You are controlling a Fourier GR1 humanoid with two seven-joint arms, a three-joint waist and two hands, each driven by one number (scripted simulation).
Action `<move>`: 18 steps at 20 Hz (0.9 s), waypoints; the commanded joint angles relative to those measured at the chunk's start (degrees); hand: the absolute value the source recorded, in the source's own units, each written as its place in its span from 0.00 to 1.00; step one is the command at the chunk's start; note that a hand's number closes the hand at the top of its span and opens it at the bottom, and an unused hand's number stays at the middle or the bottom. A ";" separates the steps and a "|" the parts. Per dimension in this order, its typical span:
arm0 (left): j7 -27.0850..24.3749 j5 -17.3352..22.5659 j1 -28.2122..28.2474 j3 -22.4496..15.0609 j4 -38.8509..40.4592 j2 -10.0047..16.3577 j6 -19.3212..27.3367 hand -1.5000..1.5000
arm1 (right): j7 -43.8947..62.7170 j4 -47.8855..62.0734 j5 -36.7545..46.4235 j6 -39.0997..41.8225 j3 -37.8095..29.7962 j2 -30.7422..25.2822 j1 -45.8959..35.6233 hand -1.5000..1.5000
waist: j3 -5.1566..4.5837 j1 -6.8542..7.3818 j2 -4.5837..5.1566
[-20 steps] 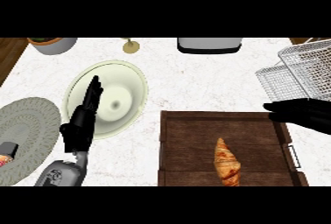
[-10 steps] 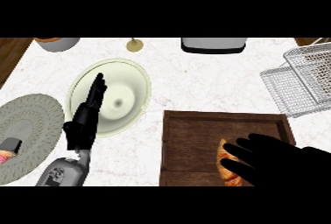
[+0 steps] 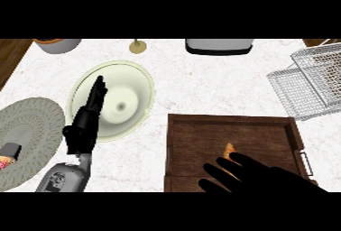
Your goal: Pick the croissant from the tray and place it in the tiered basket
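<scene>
On dark wooden rectangular tray [image 3: 200,135]: golden-brown croissant [image 3: 229,149], mostly covered by black right hand [image 3: 266,178], fingers extended and apart

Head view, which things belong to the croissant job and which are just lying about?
Job: croissant, tray, basket, right hand.
Lying about: pale plate, grey plate, pot, white appliance.
</scene>
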 commanded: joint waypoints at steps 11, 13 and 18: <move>0.31 -1.11 0.24 0.96 -0.39 -0.47 -0.97 0.50 | 10.13 3.45 4.06 4.13 7.11 -0.87 -3.48 0.00 | 0.06 -0.16 0.12; 1.74 -2.68 0.41 -0.38 -1.72 -1.68 0.61 0.50 | 12.47 -0.10 6.33 3.40 10.22 -1.58 -2.03 0.00 | 0.08 -0.54 -0.06; 2.49 -0.15 -2.56 3.52 0.67 -0.39 -1.94 0.50 | 9.11 -0.97 9.86 5.73 10.18 -3.75 -0.05 0.00 | 0.11 -0.89 0.03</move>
